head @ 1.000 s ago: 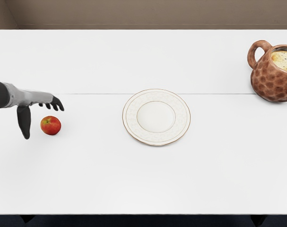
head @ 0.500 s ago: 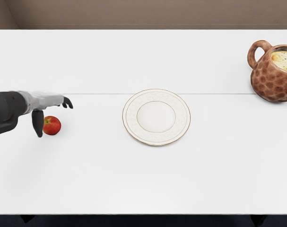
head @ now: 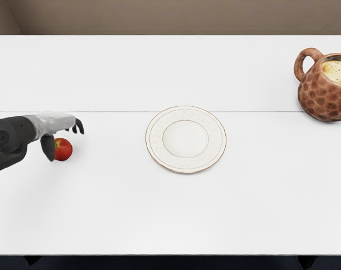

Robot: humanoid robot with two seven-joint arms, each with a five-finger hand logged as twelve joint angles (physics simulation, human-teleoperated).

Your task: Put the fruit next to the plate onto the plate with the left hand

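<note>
A small red apple [head: 63,149] lies on the white table, well left of the plate [head: 185,139]. The plate is white with a thin brown rim and holds nothing. My left hand [head: 62,137] comes in from the left edge and hovers over the apple. Its thumb [head: 48,147] hangs down against the apple's left side and hides part of it. The dark fingers [head: 77,125] curl just above and behind the fruit, not closed around it. The right arm does not show.
A brown knobbly jug [head: 323,84] with a handle and yellowish contents stands at the far right edge. A seam line [head: 114,111] runs across the white table behind the plate.
My left hand has moved right and lower over the apple, so the thumb now covers the fruit's left side. The fingers have drawn in a little. The apple has not moved.
</note>
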